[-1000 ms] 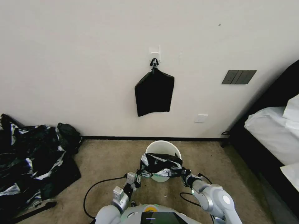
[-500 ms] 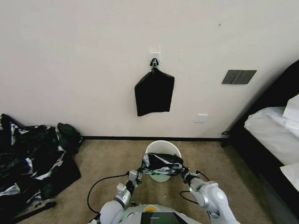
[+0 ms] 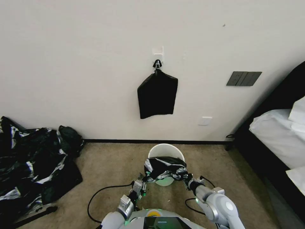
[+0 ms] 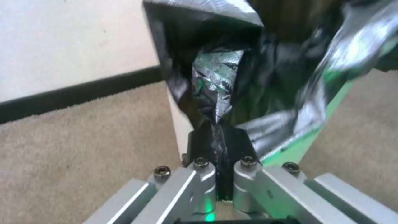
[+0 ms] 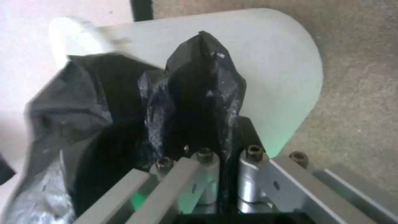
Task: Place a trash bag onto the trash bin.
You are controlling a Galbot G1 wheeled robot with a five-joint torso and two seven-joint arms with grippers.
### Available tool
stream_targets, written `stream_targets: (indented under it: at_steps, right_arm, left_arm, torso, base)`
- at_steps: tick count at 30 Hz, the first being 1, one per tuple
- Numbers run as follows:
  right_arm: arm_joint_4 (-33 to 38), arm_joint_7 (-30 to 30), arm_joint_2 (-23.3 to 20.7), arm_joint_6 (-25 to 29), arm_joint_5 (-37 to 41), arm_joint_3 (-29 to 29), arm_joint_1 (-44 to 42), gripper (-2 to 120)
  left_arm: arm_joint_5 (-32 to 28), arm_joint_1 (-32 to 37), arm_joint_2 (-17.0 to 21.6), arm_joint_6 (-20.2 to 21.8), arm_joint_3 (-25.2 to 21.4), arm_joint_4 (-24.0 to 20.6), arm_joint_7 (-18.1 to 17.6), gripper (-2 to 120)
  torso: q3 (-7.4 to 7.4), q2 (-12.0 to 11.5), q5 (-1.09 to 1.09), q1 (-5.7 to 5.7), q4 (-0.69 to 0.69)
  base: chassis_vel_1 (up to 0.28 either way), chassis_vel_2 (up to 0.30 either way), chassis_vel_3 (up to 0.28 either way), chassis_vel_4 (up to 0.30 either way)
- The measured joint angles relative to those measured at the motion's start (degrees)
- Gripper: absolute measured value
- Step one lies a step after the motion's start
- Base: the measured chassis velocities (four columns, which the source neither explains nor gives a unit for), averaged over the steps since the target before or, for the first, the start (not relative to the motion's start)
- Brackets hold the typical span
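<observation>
Trash bag | stretched left-right | above trash bin | both claws clamped

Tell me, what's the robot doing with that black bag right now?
Left pincer and right pincer each shut on a bag edge. Bag stretched over near side of bin, not over rim. Nothing in the way.

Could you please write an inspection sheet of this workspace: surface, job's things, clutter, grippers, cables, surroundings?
Surface: beige carpet floor.
Job's things: thin glossy black plastic trash bag stretched over the near rim of the small round cream-white plastic trash bin; far rim uncovered.
Clutter: large heap of black-and-silvery plastic at left.
Grippers: left gripper and right gripper shut on bag corners.
Cables: black cables looping from the robot's arms, above the carpet.
Surroundings: flat black bundle on a wall hook; white bed at right.
</observation>
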Motion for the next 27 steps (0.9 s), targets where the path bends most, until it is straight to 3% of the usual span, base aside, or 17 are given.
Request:
stream_targets:
  at_steps: [18, 27]
  right_arm:
    - [-8.3, -7.8, -0.2, -2.0, -2.8, -0.1, 2.9, 0]
    - [-9.7, -5.6, -0.2, -2.2, -3.5, -0.4, 7.1, 0]
  left_arm:
    - [0.7, -3.7, -1.2, -1.4, -0.2, 6.2, 0.9, 0]
    - [0.3, -4.5, -1.0, -1.4, -0.8, 5.6, 1.3, 0]
  torso:
    - [0.00, 0.0, -0.01, 0.00, 0.00]
    - [0.00, 0.0, -0.01, 0.00, -0.01]
  base:
    - [0.000, 0.000, 0.000, 0.000]
    - [0.000, 0.000, 0.000, 0.000]
